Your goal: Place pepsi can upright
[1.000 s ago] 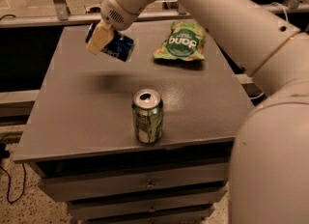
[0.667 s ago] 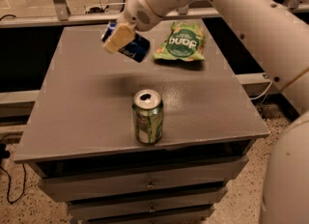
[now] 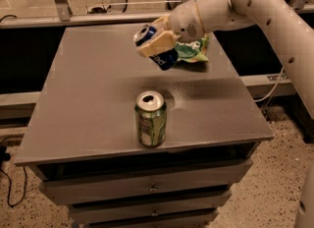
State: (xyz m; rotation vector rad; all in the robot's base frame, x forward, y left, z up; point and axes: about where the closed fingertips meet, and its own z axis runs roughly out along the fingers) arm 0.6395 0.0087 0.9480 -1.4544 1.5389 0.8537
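Pincer point(image 3: 156, 45) pinching pepsi can point(image 3: 165, 59), tilted, above table point(image 3: 88, 89) far side; green can point(image 3: 150, 119) upright nr front

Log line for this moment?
gripper: shut on pepsi can | pose: tilted, above table rear | green can: upright, front | placed: no

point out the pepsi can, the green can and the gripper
pepsi can point(image 3: 166, 59), camera view, blue lower end of its body
green can point(image 3: 150, 124), camera view, middle of its side
gripper point(image 3: 151, 45), camera view, between fingertips, clamped on the pepsi can above the table point(image 3: 88, 104)
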